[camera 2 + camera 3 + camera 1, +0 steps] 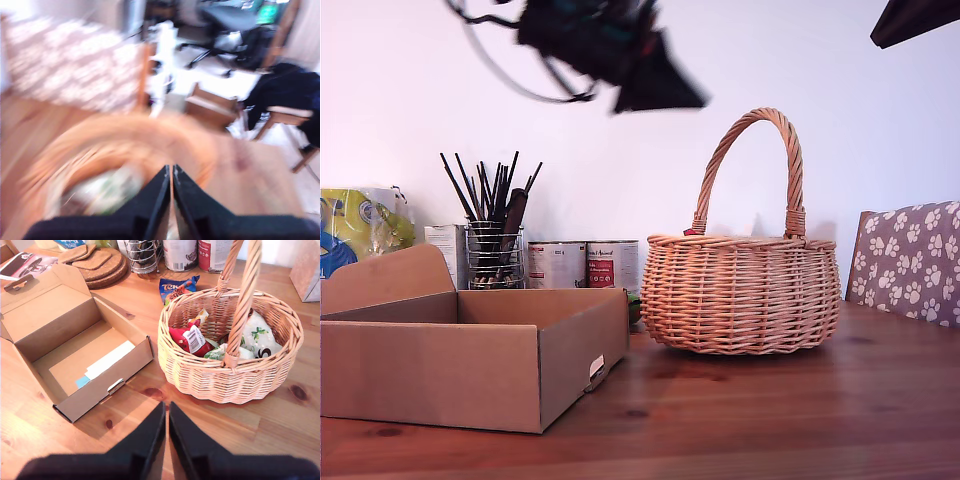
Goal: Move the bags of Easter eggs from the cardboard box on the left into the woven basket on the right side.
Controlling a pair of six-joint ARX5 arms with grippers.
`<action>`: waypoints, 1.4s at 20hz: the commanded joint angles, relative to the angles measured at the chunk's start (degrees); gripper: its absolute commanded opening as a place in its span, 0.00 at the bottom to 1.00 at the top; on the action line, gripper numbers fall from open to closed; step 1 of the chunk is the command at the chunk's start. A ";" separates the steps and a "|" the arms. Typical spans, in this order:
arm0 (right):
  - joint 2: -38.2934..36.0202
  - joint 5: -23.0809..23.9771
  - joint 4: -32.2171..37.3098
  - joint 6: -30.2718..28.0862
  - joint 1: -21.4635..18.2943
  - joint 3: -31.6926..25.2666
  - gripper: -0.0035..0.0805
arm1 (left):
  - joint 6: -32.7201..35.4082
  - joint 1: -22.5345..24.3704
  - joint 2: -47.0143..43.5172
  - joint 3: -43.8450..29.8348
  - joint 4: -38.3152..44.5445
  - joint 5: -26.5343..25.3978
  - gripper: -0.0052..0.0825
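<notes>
Both of my grippers have their black jaws pressed together with nothing between them: my first gripper [171, 200] hangs over the woven basket [125, 150], though its wrist view is so motion-blurred that the wicker shows only as a smeared orange ring with pale contents inside, and my second gripper [167, 440] hovers high above the wooden table [150, 410], over the bare planks in front of the gap between box and basket. Seen from that second wrist view, the cardboard box [75, 340] lies open with its flap raised, and inside it I can make out only a white slip and a small blue patch on the floor, no bags. One blue bag of Easter eggs [176, 289] lies on the table just behind the basket's rim, beside the tins [180, 252], outside both containers. Inside the basket sit a red packet [187, 337] and pale wrapped packets with green print [255, 335]. In the exterior view the box stands at the exterior view's left and the basket, with its tall arched handle [750, 165], to the right of centre, near each other but apart; a blurred dark arm [605, 45] hangs high above the gap between them, and another dark arm tip [915, 18] shows at the exterior view's upper right corner. A wire holder of pencils [492, 245] stands behind the box.
</notes>
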 commanded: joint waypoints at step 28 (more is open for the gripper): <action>0.24 -5.07 -0.17 4.68 0.68 -0.90 0.03 | 8.33 3.82 3.56 0.24 4.15 -29.35 0.93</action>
